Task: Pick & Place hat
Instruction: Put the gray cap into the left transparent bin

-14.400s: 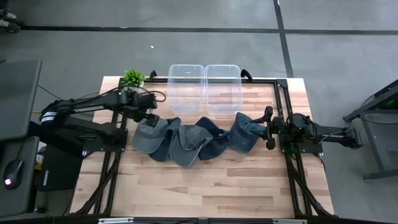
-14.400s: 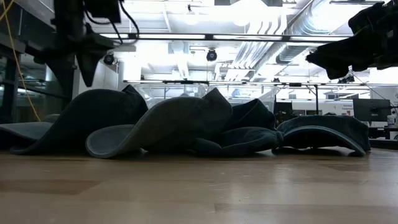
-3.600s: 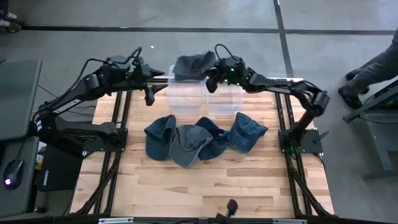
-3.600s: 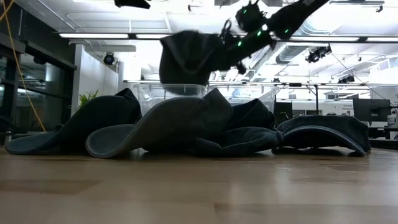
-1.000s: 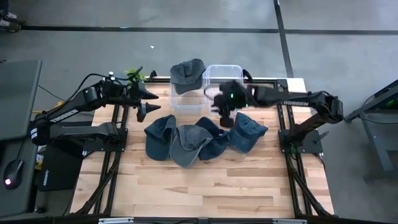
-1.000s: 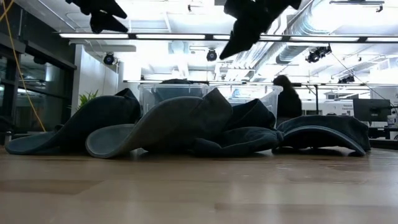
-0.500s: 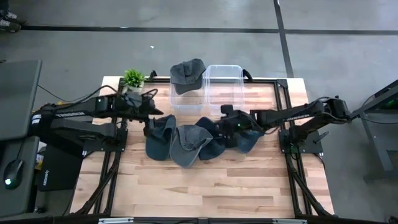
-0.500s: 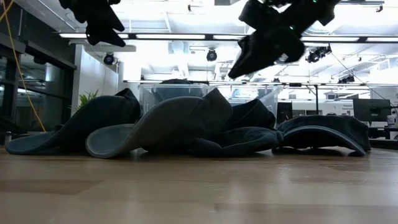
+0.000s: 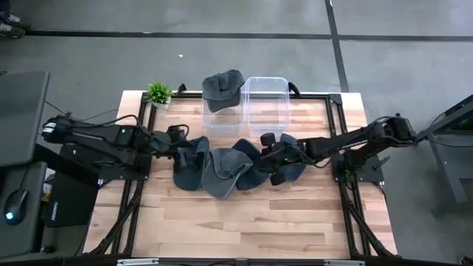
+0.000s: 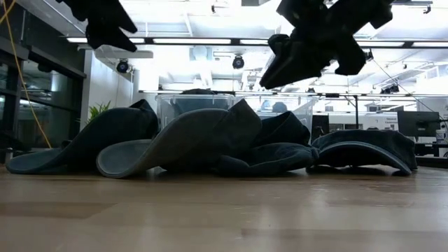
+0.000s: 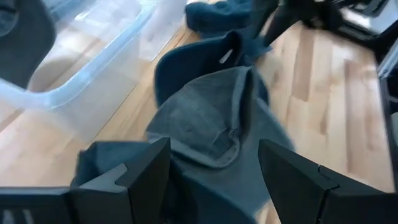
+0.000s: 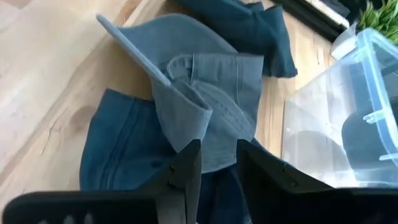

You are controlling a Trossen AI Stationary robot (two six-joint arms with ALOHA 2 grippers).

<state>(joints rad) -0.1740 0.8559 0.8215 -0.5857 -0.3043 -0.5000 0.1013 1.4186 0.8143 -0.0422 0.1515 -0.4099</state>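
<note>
On the table (image 9: 244,222), hats (image 9: 222,168) lie below both empty, parted jaws.

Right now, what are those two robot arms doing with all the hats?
They are sorting hats into bins. One hat already sits on the left bin; the right bin looks empty. Four hats lie in a pile on the table. The left hand hangs open over the pile's left end, and the right hand hangs over its right end, fingers slightly apart. Neither holds a hat.
</note>
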